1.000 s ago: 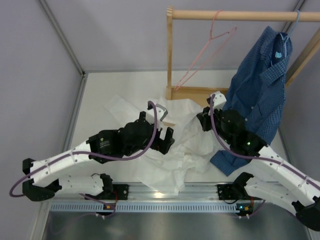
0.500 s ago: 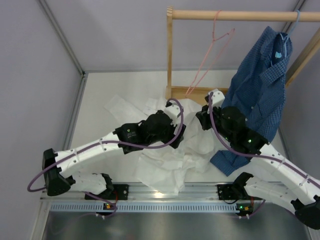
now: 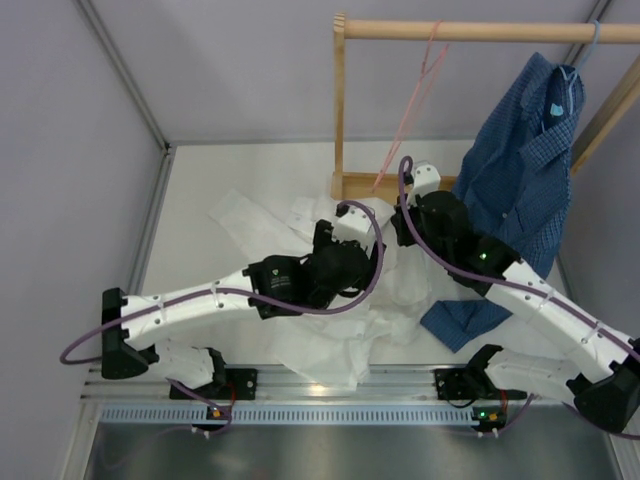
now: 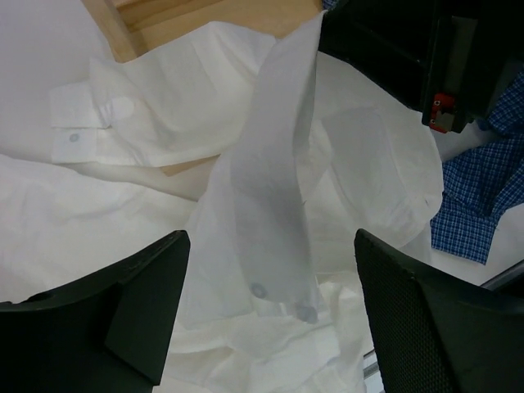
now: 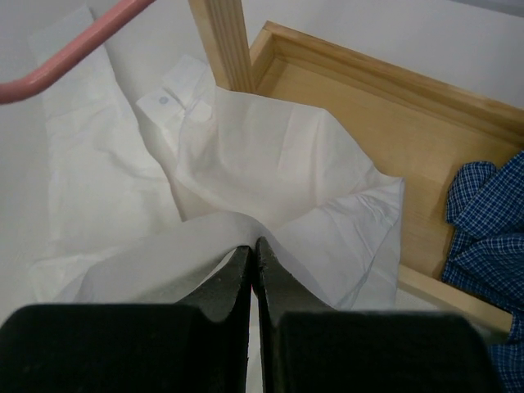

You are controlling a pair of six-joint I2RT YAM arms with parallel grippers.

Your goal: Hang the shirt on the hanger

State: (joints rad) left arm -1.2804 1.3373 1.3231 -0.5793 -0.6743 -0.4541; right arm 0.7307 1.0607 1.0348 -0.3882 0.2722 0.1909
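White shirt point(image 3: 325, 345), crumpled on the tabletop point(image 3: 200, 180) against the rack base point(image 5: 352, 106), below the hanger point(image 5: 86, 41). Fabric judged thin, light and limp; best taken at the stiffer collar or buttoned placket. Right hand point(image 5: 255, 254) pinches 1 raised fold; left hand point(image 4: 274, 274) gapes wide, empty. No legible writing.

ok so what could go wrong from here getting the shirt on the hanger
1. The right claw is shut on only a thin fold of the large white thin-fabric shirt, so it may slip out when lifted.
2. The shirt drapes over the wooden rack base and could snag there.
3. The thin pink wire hanger hangs by its hook alone and may swing away.
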